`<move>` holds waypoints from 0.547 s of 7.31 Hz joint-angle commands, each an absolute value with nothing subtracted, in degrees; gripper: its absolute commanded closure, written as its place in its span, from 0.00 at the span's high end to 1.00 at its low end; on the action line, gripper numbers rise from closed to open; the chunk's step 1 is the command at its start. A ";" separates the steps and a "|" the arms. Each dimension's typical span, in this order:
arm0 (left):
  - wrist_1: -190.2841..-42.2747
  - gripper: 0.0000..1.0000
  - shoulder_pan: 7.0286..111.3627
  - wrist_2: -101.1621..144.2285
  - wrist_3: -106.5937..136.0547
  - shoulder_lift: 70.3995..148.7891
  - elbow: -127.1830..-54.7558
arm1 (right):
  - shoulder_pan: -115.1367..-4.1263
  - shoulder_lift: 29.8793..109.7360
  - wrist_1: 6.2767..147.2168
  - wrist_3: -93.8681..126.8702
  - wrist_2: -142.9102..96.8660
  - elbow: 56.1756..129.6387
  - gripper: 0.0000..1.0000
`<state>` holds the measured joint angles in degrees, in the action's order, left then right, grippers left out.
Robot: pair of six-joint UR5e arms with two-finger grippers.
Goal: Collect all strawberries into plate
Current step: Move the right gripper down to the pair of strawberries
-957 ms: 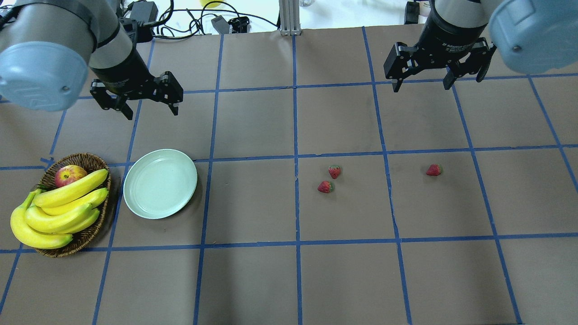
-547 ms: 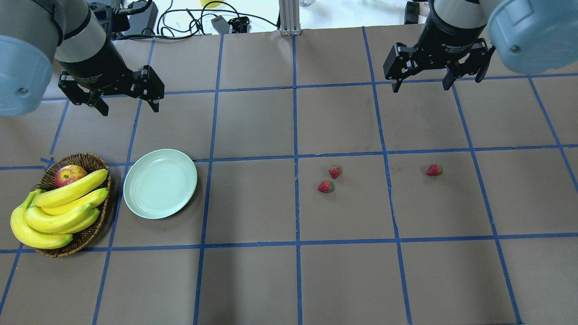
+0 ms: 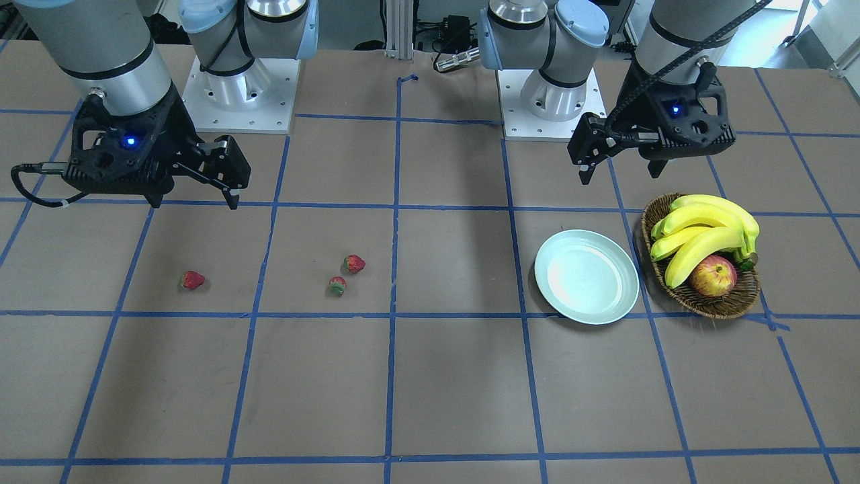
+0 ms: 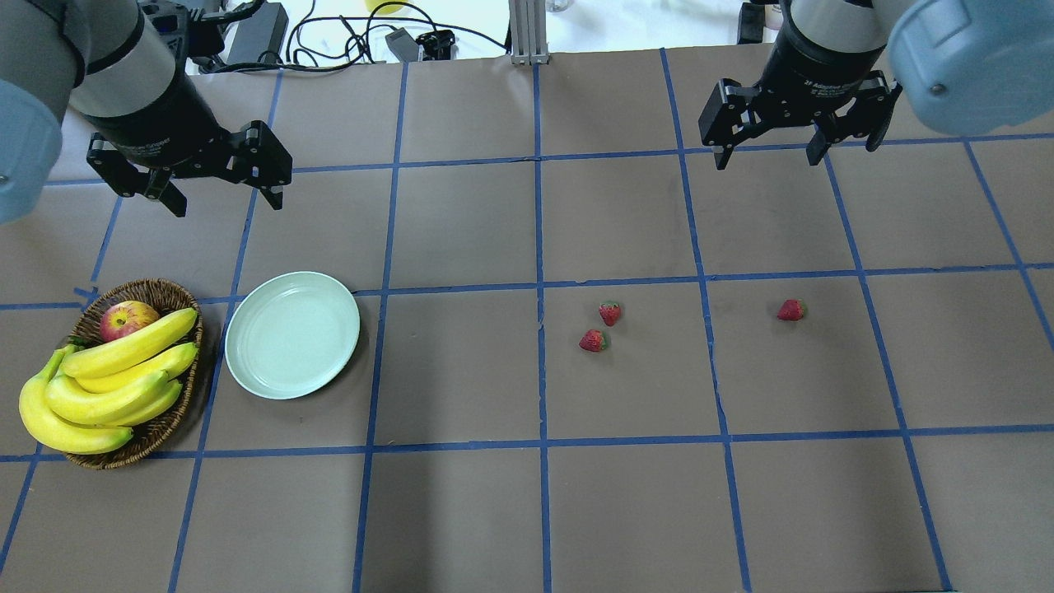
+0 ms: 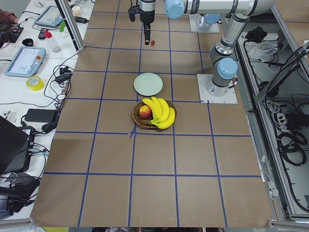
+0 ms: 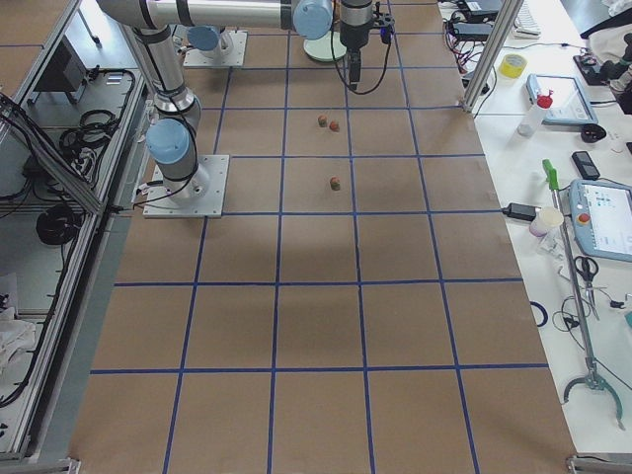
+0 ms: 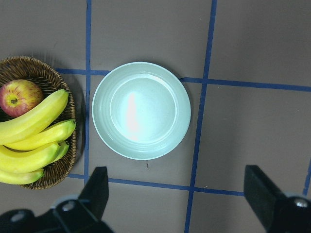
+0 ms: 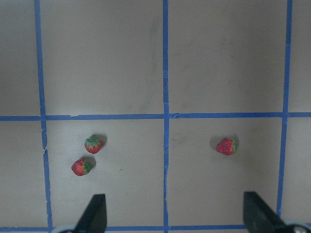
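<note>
Three small red strawberries lie on the brown table: two close together (image 4: 609, 313) (image 4: 592, 340) near the middle and one (image 4: 790, 310) further right. They also show in the right wrist view (image 8: 94, 144) (image 8: 81, 166) (image 8: 226, 146). The mint-green plate (image 4: 292, 335) sits empty at the left, and it also shows in the left wrist view (image 7: 141, 110). My left gripper (image 4: 228, 202) is open and empty, up and behind the plate. My right gripper (image 4: 770, 159) is open and empty, behind the strawberries.
A brown wicker basket (image 4: 156, 292) with bananas (image 4: 107, 379) and a red-yellow apple (image 4: 128, 319) stands just left of the plate. Blue tape lines grid the table. Cables and boxes lie beyond the far edge.
My left gripper has moved up and slightly left, still open. My right gripper and the strawberries have not moved.
</note>
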<state>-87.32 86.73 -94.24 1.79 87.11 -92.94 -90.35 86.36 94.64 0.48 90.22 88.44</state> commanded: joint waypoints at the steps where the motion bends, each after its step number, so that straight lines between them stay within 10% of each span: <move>1: -88.06 1.00 86.75 -91.77 1.76 86.84 -92.99 | -90.53 86.13 94.66 1.40 90.18 88.42 1.00; 4: -88.15 1.00 86.75 -92.02 1.23 86.92 -93.95 | -92.10 84.82 95.01 4.21 90.18 87.80 0.98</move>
